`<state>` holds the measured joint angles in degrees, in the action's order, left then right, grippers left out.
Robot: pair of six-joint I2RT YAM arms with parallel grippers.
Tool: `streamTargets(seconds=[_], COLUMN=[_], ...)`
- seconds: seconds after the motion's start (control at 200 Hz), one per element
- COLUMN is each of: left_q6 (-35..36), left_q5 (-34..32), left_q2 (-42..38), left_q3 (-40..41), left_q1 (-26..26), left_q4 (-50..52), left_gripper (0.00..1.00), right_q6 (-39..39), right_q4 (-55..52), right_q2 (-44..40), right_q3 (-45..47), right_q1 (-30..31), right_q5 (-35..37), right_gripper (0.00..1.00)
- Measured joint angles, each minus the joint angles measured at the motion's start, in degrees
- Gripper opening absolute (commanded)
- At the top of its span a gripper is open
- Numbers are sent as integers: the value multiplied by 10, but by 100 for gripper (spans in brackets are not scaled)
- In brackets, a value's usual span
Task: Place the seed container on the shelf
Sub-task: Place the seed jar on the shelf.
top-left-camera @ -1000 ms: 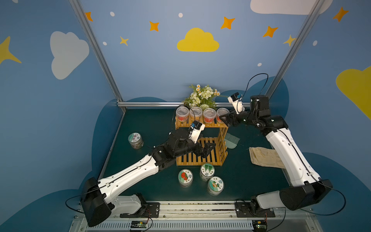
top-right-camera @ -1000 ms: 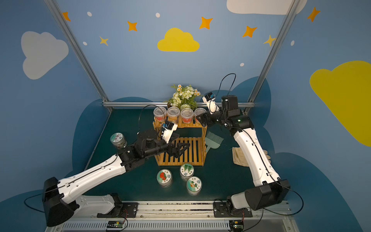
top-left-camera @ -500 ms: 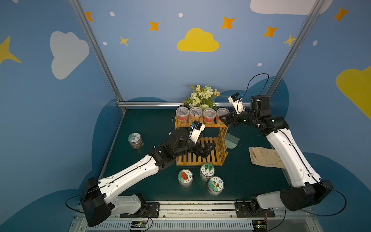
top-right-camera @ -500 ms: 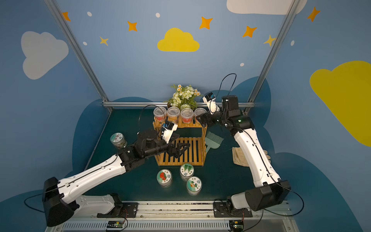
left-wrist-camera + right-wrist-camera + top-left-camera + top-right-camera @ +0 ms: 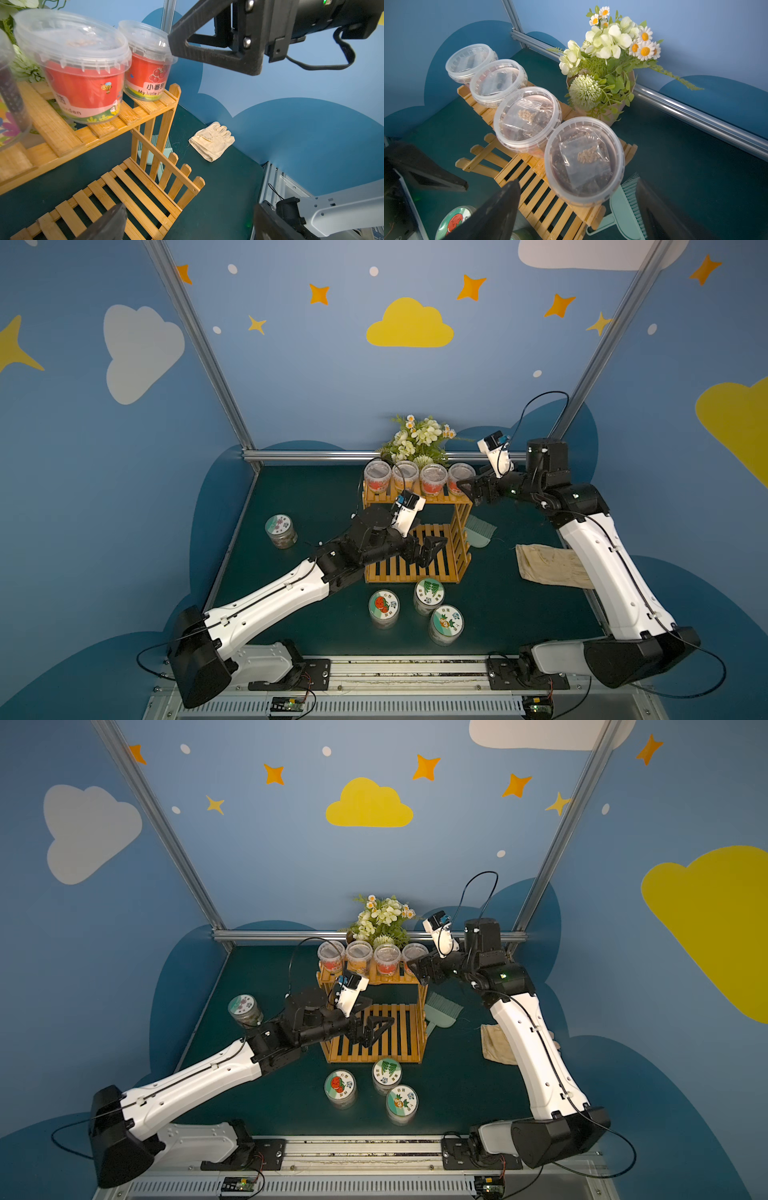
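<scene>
Beside the shelf (image 5: 436, 499), at its top tier's right end, the right claw (image 5: 467, 492) is held spread just short of the seed container (image 5: 584, 160), which is stood upright there next to three others (image 5: 527, 118); release is judged in hand, and a straight retreat is called for.

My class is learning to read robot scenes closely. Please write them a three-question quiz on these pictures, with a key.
1. True or false: four lidded tubs stand in a row on the top tier of the shelf.
2. What lies on the table, partly hidden by the right arm? A. a cloth glove B. a spoon C. a book
3. How many jars with picture lids stand on the table, off the shelf?

Key: 1 true; 2 A; 3 four.
</scene>
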<state>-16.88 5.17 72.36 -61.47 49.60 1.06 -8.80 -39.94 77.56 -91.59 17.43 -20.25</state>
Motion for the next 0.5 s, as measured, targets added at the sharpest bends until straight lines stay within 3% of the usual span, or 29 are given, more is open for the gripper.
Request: streamTargets(seconds=[0.501], left_q6=[-3], left_q5=[4], left_q2=[-15], left_q3=[3], left_q1=[0], left_q4=[18], left_gripper=[100], right_q6=[26], right_q4=[-3], right_q2=[-151], right_q3=[103], right_q1=[0], right_q5=[16], right_gripper=[98])
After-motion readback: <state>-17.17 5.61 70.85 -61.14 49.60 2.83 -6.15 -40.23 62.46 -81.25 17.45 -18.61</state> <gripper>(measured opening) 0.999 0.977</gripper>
